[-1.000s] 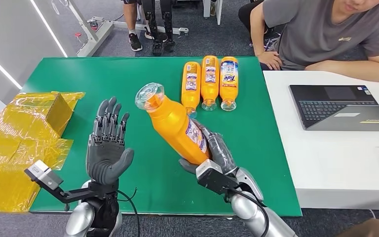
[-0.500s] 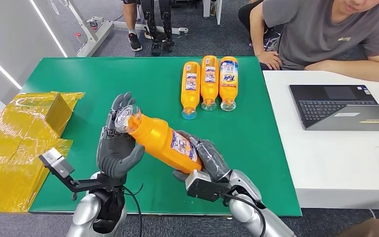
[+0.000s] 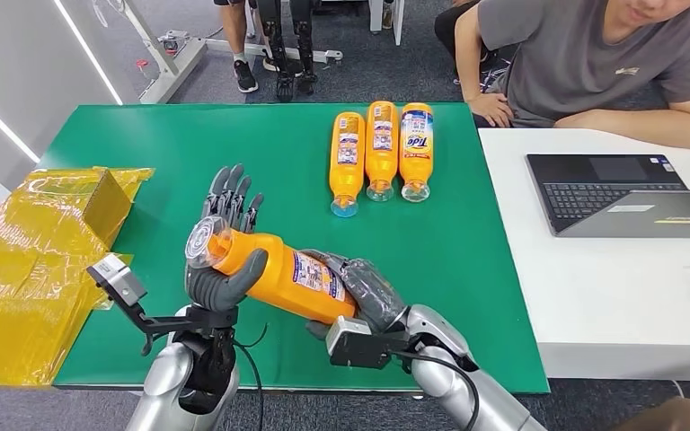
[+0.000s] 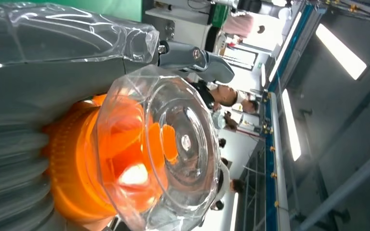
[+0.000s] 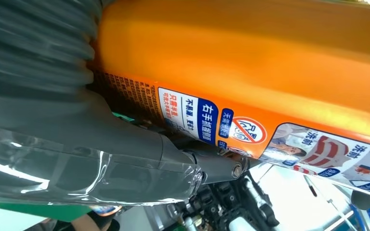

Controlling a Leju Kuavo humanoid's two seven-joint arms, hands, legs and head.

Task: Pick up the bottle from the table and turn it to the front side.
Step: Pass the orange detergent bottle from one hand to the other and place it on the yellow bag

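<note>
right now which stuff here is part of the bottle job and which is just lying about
In the job:
- orange bottle, held off the table
- right robot hand, gripping its base
- left robot hand, at its capped end

Lying about:
- three orange bottles in a row
- yellow wrapped box
- laptop

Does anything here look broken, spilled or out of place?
Nothing looks spilled or damaged. The orange detergent bottle with a clear cap is held tilted above the green table between the left hand and right hand. Three matching orange bottles lie in a neat row.
</note>
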